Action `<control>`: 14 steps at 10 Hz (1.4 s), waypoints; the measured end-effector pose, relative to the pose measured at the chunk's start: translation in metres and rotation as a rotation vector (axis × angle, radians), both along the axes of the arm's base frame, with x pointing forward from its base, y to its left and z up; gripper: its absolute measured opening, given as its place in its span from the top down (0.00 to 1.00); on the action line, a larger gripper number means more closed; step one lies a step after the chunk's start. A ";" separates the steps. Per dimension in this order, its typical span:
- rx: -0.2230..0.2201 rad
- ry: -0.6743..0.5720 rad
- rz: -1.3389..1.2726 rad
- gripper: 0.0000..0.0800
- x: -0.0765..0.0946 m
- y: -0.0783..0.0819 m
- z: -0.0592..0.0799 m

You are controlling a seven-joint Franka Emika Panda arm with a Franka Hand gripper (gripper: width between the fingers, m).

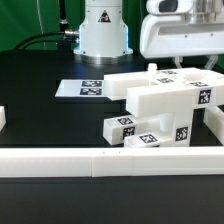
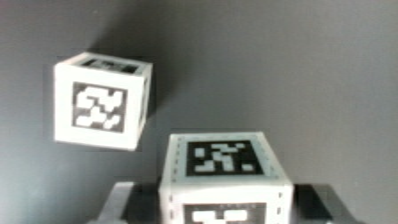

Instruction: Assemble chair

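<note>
Grasping is being done: a tagged chair block (image 2: 222, 160) is being pinched by the gripper (image 2: 222, 203), near the stacked chair parts (image 1: 165, 105) at the exterior view's right; a steady lift is probably being called for next.

The arm base (image 1: 104, 32) is glossy white and rounded, with black cables (image 1: 40, 42) beside it. The gripper (image 1: 178, 62) is boxy and white, with grey fingers (image 2: 132, 203).
</note>
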State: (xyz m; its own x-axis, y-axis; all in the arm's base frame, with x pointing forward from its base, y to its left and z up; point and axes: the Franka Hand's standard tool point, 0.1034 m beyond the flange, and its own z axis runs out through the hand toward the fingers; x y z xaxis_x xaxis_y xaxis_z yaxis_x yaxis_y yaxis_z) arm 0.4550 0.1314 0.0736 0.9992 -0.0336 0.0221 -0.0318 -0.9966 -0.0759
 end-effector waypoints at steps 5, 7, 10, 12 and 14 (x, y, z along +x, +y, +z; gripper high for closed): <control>0.047 0.067 -0.060 0.64 0.022 -0.022 0.048; 0.047 0.067 -0.061 0.64 0.022 -0.022 0.048; 0.048 0.049 -0.055 0.64 0.060 -0.037 0.070; 0.037 0.012 -0.003 0.64 0.103 -0.052 0.074; 0.033 0.008 0.003 0.64 0.110 -0.055 0.070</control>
